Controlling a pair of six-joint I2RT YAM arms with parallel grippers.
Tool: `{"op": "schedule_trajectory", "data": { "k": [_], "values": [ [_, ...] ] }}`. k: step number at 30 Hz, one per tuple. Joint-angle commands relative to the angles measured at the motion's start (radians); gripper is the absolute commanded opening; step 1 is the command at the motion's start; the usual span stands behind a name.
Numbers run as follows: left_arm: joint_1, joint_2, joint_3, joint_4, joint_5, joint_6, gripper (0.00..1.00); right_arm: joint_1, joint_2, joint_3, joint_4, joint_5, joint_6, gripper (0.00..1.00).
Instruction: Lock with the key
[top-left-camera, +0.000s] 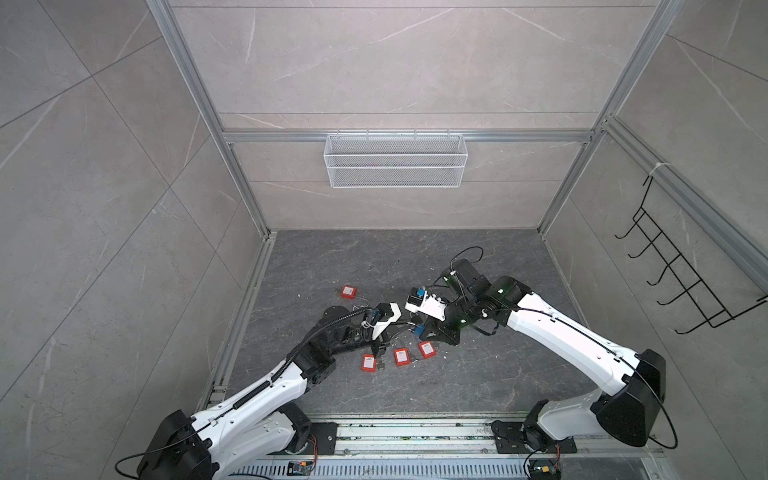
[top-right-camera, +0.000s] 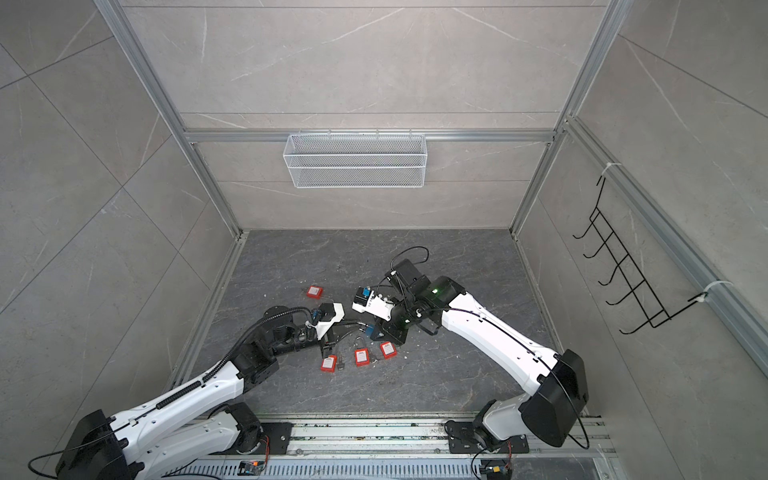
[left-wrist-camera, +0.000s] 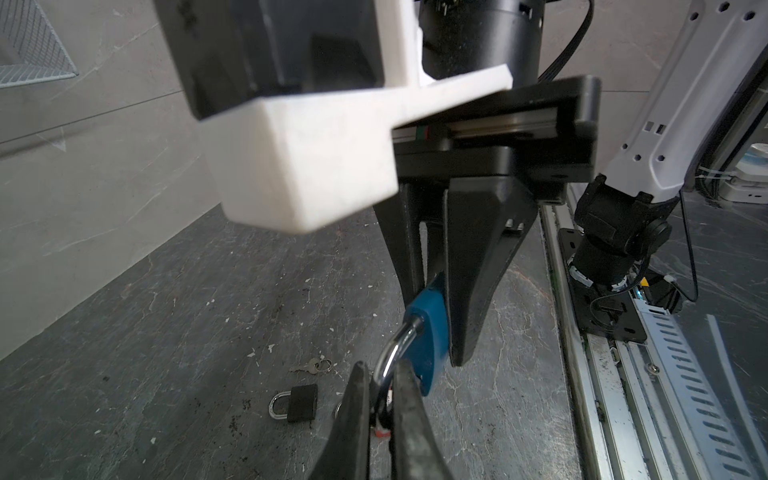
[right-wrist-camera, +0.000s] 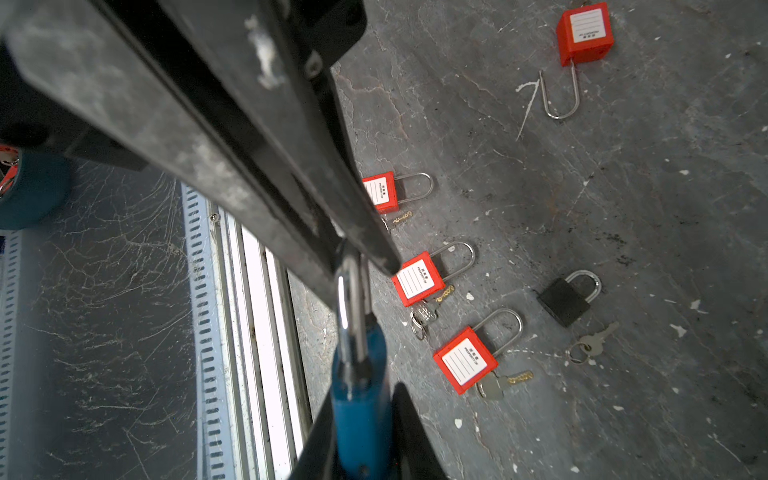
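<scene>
A blue padlock (left-wrist-camera: 428, 332) (right-wrist-camera: 359, 399) hangs above the floor between both arms, low in both top views (top-left-camera: 419, 330) (top-right-camera: 367, 329). My right gripper (right-wrist-camera: 363, 432) is shut on its blue body, with its black fingers (left-wrist-camera: 473, 270) on either side. My left gripper (left-wrist-camera: 382, 399) (right-wrist-camera: 357, 270) is shut on the silver shackle (right-wrist-camera: 353, 307). Whether the shackle is latched is hidden by the fingers. A small silver key (left-wrist-camera: 309, 366) (right-wrist-camera: 590, 343) lies on the floor beside a black padlock (left-wrist-camera: 302, 402) (right-wrist-camera: 565, 301). I see no key in either gripper.
Three red padlocks (right-wrist-camera: 415, 280) (right-wrist-camera: 463, 359) (right-wrist-camera: 380, 193) with keys beside them lie in a row under the grippers. Another red one (top-left-camera: 348, 291) lies apart with its shackle open. A metal rail (top-left-camera: 415, 432) runs along the front. A mesh basket (top-left-camera: 395, 160) hangs on the back wall.
</scene>
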Motion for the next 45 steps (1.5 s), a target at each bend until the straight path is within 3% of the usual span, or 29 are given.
{"op": "schedule_trajectory", "data": {
  "k": [1,9,17,21,26,30,35,38,45],
  "values": [
    [-0.115,0.046,-0.038,-0.110,0.379,0.033,0.00,-0.002,0.009,0.153,0.607,-0.164,0.084,0.00],
    [-0.115,0.071,0.011,-0.182,0.481,0.028,0.00,-0.006,0.037,0.194,0.542,-0.209,-0.086,0.00],
    [-0.089,0.088,0.013,-0.099,0.469,-0.008,0.00,-0.007,0.057,0.210,0.586,-0.252,-0.055,0.00],
    [-0.072,0.084,0.042,-0.166,0.473,0.020,0.00,-0.016,0.045,0.220,0.514,-0.228,-0.085,0.00],
    [0.040,0.025,0.044,-0.163,0.484,-0.014,0.00,-0.032,0.027,0.207,0.383,-0.224,-0.117,0.00],
    [0.119,-0.005,0.102,-0.284,0.490,0.045,0.00,-0.033,-0.001,0.138,0.316,-0.156,-0.116,0.00],
    [0.211,-0.023,0.152,-0.318,0.508,0.062,0.00,-0.034,-0.058,0.048,0.262,-0.087,-0.097,0.32],
    [0.227,-0.020,0.189,-0.356,0.498,0.094,0.00,-0.034,-0.101,-0.006,0.244,-0.070,-0.085,0.43],
    [0.228,-0.021,0.234,-0.380,0.471,0.122,0.00,-0.035,-0.185,-0.075,0.152,-0.043,-0.070,0.46]
  ]
}}
